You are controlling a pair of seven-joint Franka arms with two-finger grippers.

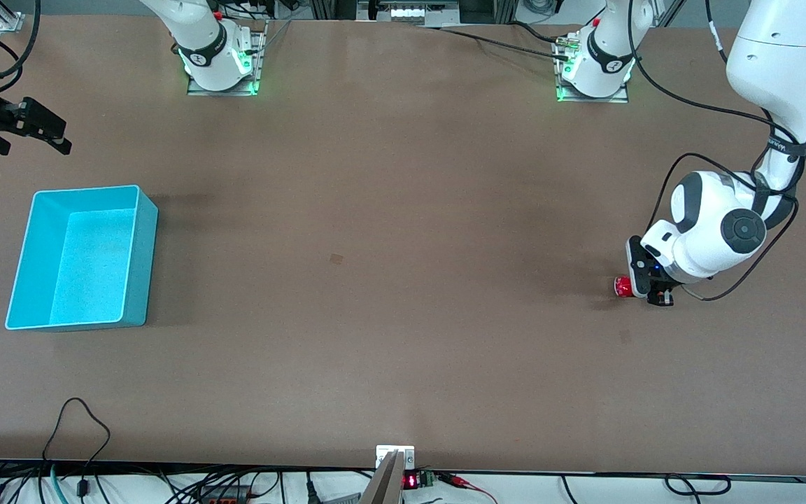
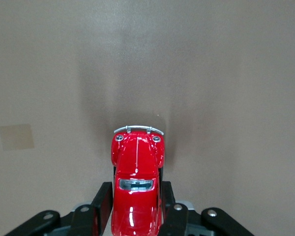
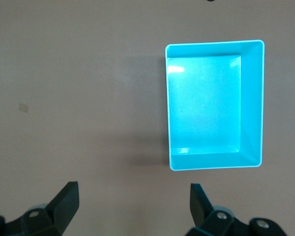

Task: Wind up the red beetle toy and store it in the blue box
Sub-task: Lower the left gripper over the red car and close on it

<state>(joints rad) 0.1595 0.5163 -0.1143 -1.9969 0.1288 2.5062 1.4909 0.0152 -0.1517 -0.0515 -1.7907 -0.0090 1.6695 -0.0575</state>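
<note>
The red beetle toy (image 1: 622,286) stands on the brown table at the left arm's end. My left gripper (image 1: 639,289) is down at table level around it. In the left wrist view the black fingers (image 2: 102,204) press against both sides of the glossy red beetle toy (image 2: 136,162), whose silvery bumper points away from the wrist. The blue box (image 1: 140,266) stands empty at the right arm's end of the table. My right gripper (image 1: 46,133) hangs open above the table near the box. In its wrist view the blue box (image 3: 250,98) lies ahead of the right gripper (image 3: 135,194), which holds nothing.
A small tan patch (image 1: 336,259) marks the middle of the table. Cables (image 1: 78,420) and a small device (image 1: 394,458) lie along the edge nearest the front camera. Both arm bases (image 1: 221,59) stand at the edge farthest from it.
</note>
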